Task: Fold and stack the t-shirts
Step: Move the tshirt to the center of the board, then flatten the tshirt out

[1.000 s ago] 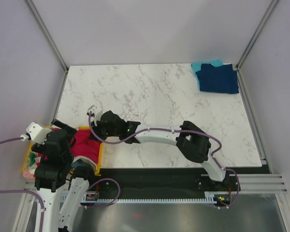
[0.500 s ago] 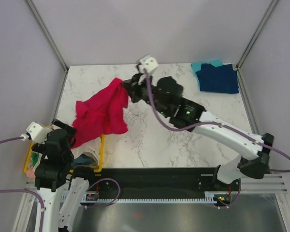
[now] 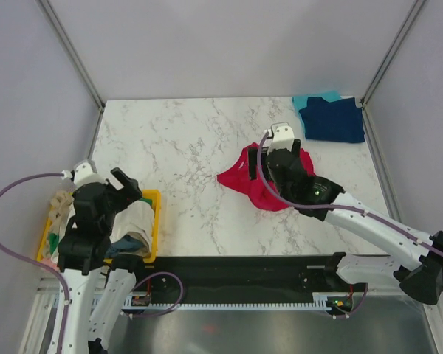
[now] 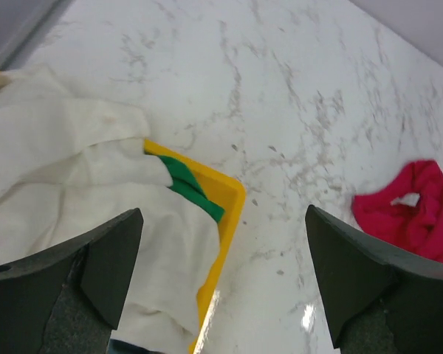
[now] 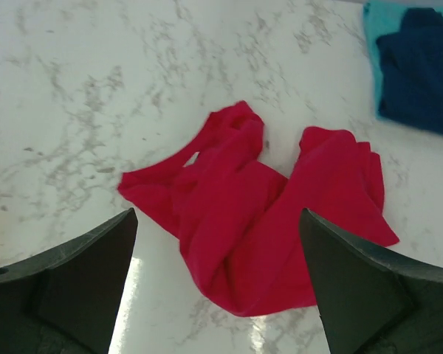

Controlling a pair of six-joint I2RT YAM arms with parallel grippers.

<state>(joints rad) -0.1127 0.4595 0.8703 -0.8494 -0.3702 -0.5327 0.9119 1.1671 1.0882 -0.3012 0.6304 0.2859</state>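
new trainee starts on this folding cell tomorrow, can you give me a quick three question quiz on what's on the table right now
1. True or false: the crimson t-shirt lies folded flat on the table.
2. The right gripper is: A) shut on the crimson t-shirt, B) open above it, C) out of view.
3. What colour is the t-shirt lying on the teal t-shirt in the far right corner?

Key
1. False: it lies crumpled.
2. B
3. Navy: the navy t-shirt covers most of it.
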